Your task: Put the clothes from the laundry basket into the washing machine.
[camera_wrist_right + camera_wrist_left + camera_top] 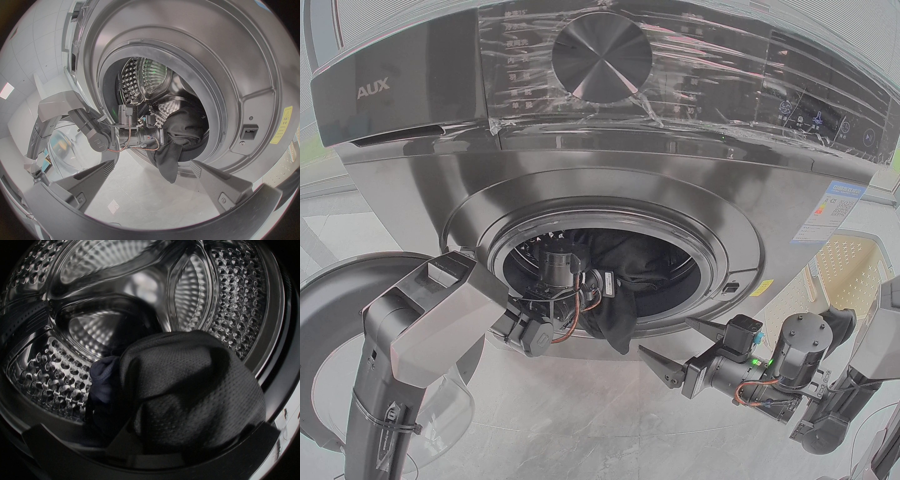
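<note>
Two arms are at the washing machine (425, 187). Nearest, the right gripper (663, 335) hangs below the door opening with its jaws wide apart and nothing between them, and the laundry basket (853, 269) is just beside that arm. Past it, the left gripper (162, 137) is inside the mouth, buried in a black garment (622, 315); it is clamped on the cloth. Most of the garment lies in the drum (237, 296), but a tail droops out over the lower rim (675, 322). To my eye the load needs carrying deeper before release, toward the bluish piece (103, 377) farther in, so the tail follows inside.
</note>
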`<state>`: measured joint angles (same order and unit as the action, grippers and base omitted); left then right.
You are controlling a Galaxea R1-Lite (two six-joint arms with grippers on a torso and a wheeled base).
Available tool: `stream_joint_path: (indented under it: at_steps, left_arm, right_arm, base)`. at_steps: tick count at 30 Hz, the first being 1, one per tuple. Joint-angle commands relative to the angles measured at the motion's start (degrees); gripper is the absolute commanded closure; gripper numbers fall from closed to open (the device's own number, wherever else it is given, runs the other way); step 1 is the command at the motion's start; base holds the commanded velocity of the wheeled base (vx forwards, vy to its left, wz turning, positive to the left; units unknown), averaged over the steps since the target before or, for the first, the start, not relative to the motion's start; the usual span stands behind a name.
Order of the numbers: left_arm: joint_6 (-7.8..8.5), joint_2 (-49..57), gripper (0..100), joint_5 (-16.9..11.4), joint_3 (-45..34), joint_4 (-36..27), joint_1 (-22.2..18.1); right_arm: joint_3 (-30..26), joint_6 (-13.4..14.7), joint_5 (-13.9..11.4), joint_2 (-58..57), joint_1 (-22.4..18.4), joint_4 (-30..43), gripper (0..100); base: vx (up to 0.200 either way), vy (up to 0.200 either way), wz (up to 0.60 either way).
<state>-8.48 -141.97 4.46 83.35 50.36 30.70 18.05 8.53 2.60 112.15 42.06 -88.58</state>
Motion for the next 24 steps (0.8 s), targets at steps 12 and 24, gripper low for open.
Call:
stream_joint_path:
  at_steps: [12, 24]
  left_arm:
    - [-4.26, -7.7, 100, 5.1, 23.9, 0.9, -0.5]
    - [-4.17, -11.0, 100, 5.5, 31.2, -0.1, -0.5]
  right_arm:
    - [0.6, 0.1, 0.0, 0.0, 0.2, -0.1, 0]
    - [0.7, -0.1, 0.0, -0.5, 0.2, 0.0, 0]
  base:
    - [0.0, 0.0, 0.0]
    - [0.0, 0.0, 0.0]
